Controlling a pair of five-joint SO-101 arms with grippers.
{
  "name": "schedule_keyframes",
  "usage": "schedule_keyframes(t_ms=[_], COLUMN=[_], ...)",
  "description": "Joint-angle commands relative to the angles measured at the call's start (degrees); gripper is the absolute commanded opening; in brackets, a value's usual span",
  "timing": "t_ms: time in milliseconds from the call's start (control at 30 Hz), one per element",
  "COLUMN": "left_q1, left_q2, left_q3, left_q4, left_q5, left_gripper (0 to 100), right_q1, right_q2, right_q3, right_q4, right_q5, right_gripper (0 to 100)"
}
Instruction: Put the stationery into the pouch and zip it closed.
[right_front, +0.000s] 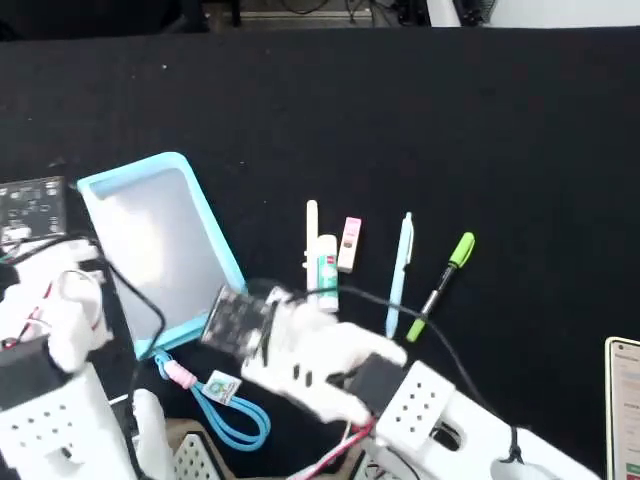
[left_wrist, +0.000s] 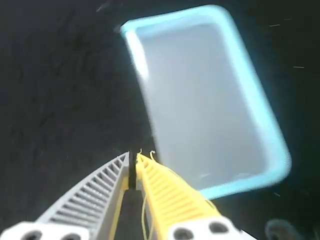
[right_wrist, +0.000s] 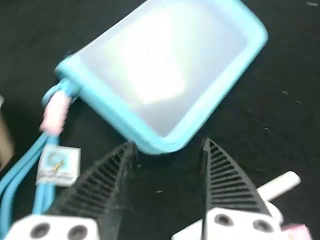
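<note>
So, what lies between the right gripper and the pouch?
Nothing but bare table. In the right wrist view the open right gripper sits just short of the pouch, at its edge.

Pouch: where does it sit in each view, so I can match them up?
High view: pouch left of centre, lying tilted.
Left wrist view: pouch beyond the shut left jaws, off to one side.
Right wrist view: pouch just ahead of the open right jaws.
Shared landmark: pink tab at the pouch's corner, in the high and right wrist views.

Black table (right_front: 450, 120) with blue-rimmed pouch (right_front: 160, 245), glue stick (right_front: 327, 275), eraser (right_front: 349, 245), blue pen (right_front: 400, 268), green marker (right_front: 447, 275).
</note>
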Motion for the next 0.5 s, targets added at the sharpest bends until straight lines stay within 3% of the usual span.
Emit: schedule_keyframes(t_ms=[0, 200, 467], left_q1=[-8.66, -11.91, -11.91], left_q2=[-0.18, -0.18, -0.18], left_q3=[8.13, 13.85, 13.58], left_q4=[-8.44, -12.92, -12.84], left_q5=[-0.44, -0.35, -0.26], left_gripper=[3, 3, 3], right_q1=[-4.22, -5.36, -16.26], right_q2=[0.66, 0.66, 0.57], right_q3=[1.01, 3.12, 11.38], right_q4=[-1.58, -0.70, 2.55], right_q5=[-0.70, -7.47, -7.82], right_gripper=[20.4, 20.4, 20.4])
